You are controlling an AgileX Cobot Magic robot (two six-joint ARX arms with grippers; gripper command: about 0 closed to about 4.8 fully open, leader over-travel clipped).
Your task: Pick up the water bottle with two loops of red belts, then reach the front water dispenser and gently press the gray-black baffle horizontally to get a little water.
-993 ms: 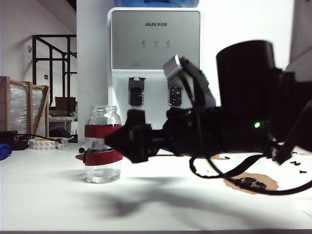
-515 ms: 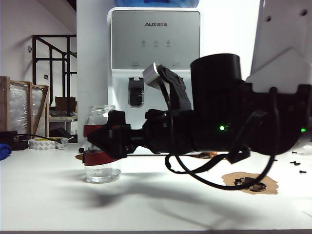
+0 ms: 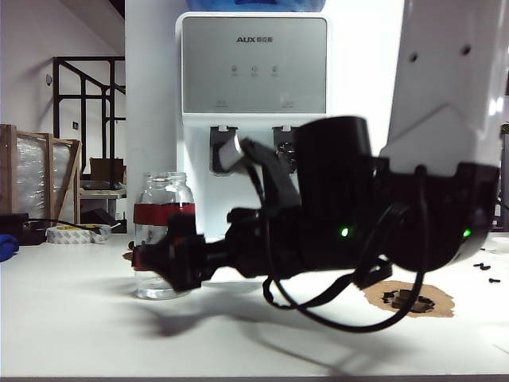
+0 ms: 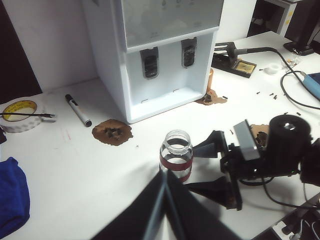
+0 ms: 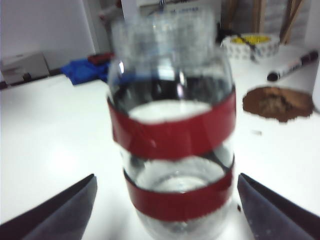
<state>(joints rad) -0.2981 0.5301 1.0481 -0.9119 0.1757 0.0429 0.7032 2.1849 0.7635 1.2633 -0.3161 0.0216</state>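
Now the right tool (image 3: 163,259) has come down and slid in toward the water bottle (image 3: 163,239); a second ago its tips hung higher, level with the upper band, and already overlapping the glass in view. From the right wrist view its two fingers (image 5: 55,210) stand spread as wide as they go, one on each side of the bottle's lower band, with the glass between them and apparently not yet touched. That reads as the approach nearly finished: what the next move calls for is a squeeze low on the body, then a lift.

Beyond the right tool and the bottle rises the water dispenser (image 3: 253,119), and the gray-black baffle (image 4: 188,52) hangs under its tap, well apart from the tips.

The left tool (image 4: 162,192) hovers above and short of the bottle; only dark, blurred finger edges meeting near its tip show, so it is clenched. It holds nothing I can see.

Counting: one bottle, upright on the counter (image 3: 79,334), with two red bands; one dispenser with two dark paddles; two arms; one roll of tape (image 4: 20,112); one marker (image 4: 77,110); one blue cloth (image 4: 12,195).
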